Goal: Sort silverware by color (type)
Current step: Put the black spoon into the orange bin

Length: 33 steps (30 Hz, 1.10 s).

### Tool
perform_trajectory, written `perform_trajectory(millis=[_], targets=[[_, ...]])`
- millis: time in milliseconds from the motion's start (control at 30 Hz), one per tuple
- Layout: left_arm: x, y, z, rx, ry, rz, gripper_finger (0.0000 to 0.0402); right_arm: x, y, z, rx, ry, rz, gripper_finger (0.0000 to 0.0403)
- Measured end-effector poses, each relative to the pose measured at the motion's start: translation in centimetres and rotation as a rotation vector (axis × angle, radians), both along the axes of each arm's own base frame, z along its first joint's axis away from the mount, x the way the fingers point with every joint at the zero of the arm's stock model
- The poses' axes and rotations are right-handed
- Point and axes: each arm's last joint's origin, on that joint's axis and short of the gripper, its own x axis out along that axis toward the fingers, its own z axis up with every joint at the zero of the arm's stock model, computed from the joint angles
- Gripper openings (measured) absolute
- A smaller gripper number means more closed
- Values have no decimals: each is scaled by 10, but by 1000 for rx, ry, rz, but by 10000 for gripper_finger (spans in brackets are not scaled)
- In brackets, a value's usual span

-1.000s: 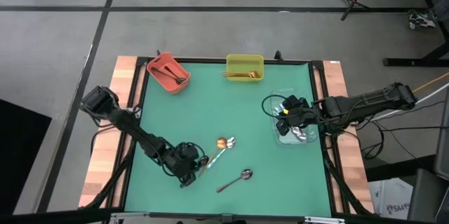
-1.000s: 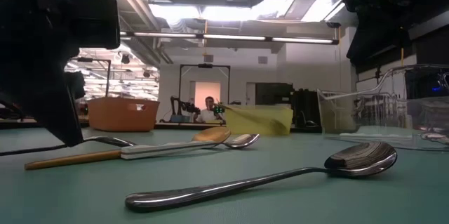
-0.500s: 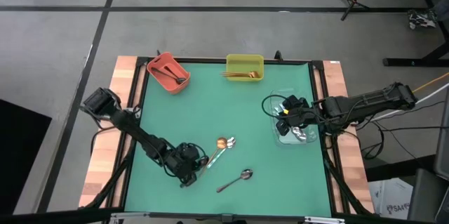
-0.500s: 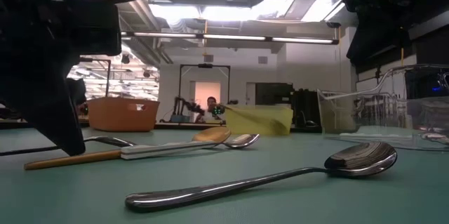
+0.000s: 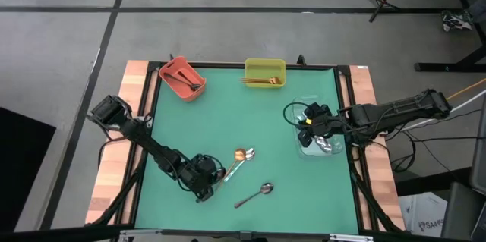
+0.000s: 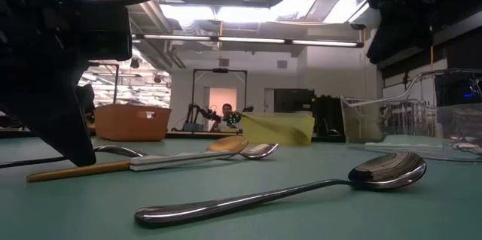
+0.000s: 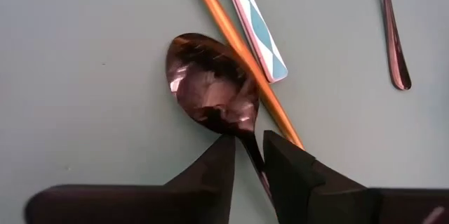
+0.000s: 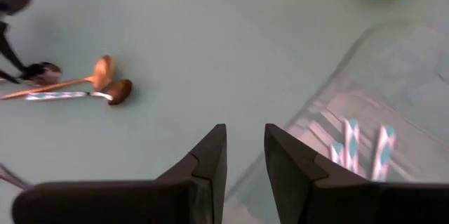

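Nearest the front edge of the green desk [image 5: 228, 113]: one long shiny black metal spoon [image 5: 254, 195], lying loose and unsorted. Just behind it, a small cluster still to sort: a dark black metal spoon [image 7: 210, 90], a gold metal spoon [image 7: 238, 55] and a spoon with a white-and-blue patterned handle [image 7: 256, 31], overlapping one another.

Down at that cluster, the left end effector [image 7: 249, 143], parted only narrowly, astride the black spoon's neck, not visibly clamped and lifting nothing yet.

Farther back on the right, a clear plastic bin [image 5: 334, 151] holding several patterned-handled pieces; above its inner edge, the right end effector [image 5: 306, 121], slightly parted and empty.

At the far edge, a red plastic bin [image 5: 171, 71] with dark spoons inside and a yellow plastic bin [image 5: 265, 63] with gold ones.

Judged well along: three bins filled by type, four loose pieces left, the black ones apparently bound for the red bin.

Against a second ago: left end effector settled a little closer onto the cluster, its gap narrowed; right end effector shifted slightly inward; loose spoons unmoved, bins unchanged.
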Motion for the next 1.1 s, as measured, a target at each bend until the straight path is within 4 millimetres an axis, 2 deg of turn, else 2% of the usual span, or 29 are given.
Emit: perform_trajectory(millis=[333,667,900,1100], targets=[[1,0,0,-3,-8,6,10,12,3,10,-44,-131,89,88],[2,2,1,62,-13,-67,4,19,4,18,-66,-227,126,88],[3,16,12,214,-26,-198,2,19,4,18,-66,-230,126,88],[2,34,24,409,-10,-339,2,19,4,18,-67,-227,126,88]])
